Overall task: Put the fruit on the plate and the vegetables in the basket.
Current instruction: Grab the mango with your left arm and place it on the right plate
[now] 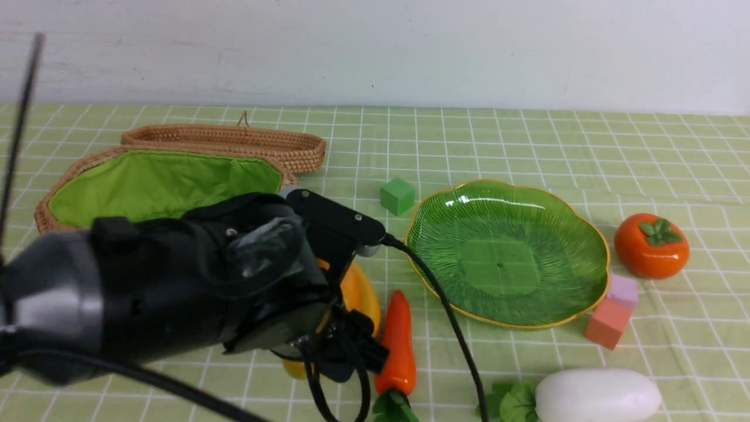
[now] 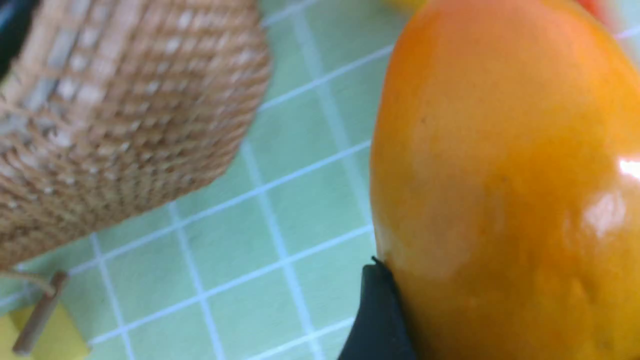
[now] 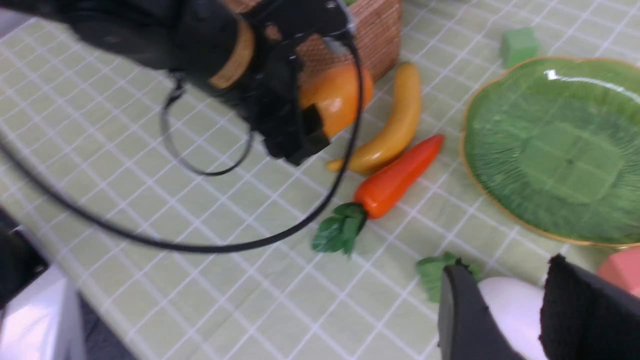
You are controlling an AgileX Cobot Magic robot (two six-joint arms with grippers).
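Observation:
My left gripper (image 1: 345,334) is shut on the orange-yellow mango (image 1: 360,290), just in front of the basket (image 1: 158,187). In the left wrist view the mango (image 2: 500,175) fills the right side of the frame and one black finger (image 2: 380,320) presses on it. The banana (image 3: 395,125) and the carrot (image 3: 395,182) lie side by side beside the mango. The green plate (image 1: 504,252) is bare, with the persimmon (image 1: 650,245) to its right. My right gripper (image 3: 505,280) is open, with the white radish (image 3: 510,310) showing between its fingers. The eggplant is not in view.
The wicker lid (image 1: 228,140) lies behind the basket. A green cube (image 1: 397,195) sits left of the plate. A pink cube (image 1: 622,291) and a salmon cube (image 1: 608,323) touch its front right rim. The left arm's cable (image 1: 457,340) runs between carrot and plate.

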